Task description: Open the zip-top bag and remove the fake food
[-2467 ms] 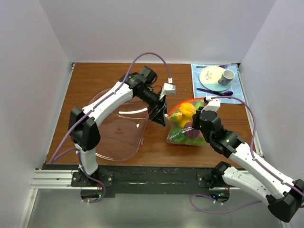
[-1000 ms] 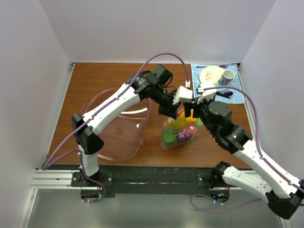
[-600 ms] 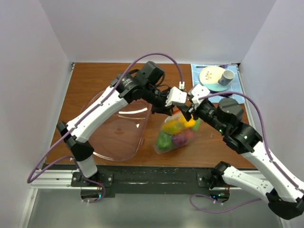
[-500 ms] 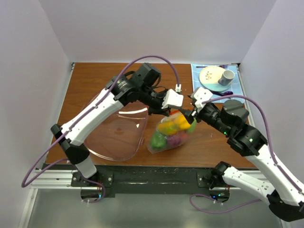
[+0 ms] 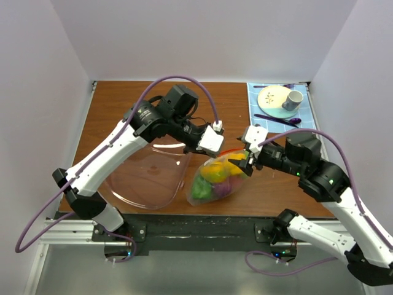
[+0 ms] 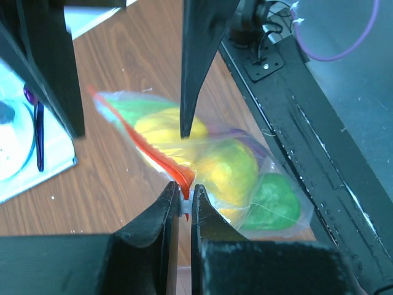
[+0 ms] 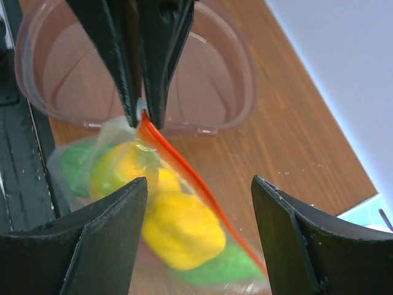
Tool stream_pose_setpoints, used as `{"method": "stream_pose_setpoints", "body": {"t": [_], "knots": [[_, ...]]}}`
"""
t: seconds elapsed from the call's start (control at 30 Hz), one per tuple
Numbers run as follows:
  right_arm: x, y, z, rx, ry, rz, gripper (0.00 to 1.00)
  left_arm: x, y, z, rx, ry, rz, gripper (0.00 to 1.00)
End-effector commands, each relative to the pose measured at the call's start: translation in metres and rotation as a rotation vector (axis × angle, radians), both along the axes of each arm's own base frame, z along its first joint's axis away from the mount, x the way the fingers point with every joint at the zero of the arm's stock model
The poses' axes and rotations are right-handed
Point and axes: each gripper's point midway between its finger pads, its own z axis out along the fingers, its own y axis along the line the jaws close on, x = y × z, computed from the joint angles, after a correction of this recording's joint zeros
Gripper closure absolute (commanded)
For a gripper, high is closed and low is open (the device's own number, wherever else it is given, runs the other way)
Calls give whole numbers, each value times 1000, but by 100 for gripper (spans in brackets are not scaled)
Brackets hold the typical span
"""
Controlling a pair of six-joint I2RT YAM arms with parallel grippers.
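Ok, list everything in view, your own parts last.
zip-top bag: one, clear, orange-red strip, beside the bowl
fake food: several, yellow, green, purple, inside the bag
bowl: one, clear pinkish, table's left half
placemat: one, light blue, far right corner
plate: one, cream, on the placemat
cup: one, grey, by the plate
spoon: one, purple, placemat's near side
table: one, brown, under everything
left pincer: one, black, shut on bag's strip
right pincer: one, black, open beside the strip

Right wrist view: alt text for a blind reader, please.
The left tool pinches the zip-top bag at one end of its orange-red strip, while the right tool stands wide open, a finger either side of the bag. Yellow and green fake food fills the bag; a clear pinkish bowl lies behind.
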Motion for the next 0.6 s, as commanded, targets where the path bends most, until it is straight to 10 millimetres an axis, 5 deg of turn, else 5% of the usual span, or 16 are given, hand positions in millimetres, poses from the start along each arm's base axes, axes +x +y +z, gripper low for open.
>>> {"method": "stream_pose_setpoints", "body": {"t": [0.0,0.23,0.43,0.57], "knots": [[-9,5,23,6,-50,77,28,-22,4,43,-133,-69,-107,100],[-12,22,24,-3,-19,168,31,-27,12,43,-120,-79,-104,100],[-31,44,-3,23,133,309,37,-26,13,44,-122,-87,-97,100],[-42,52,-25,41,219,371,58,-27,12,42,-120,-82,-105,100]]}}
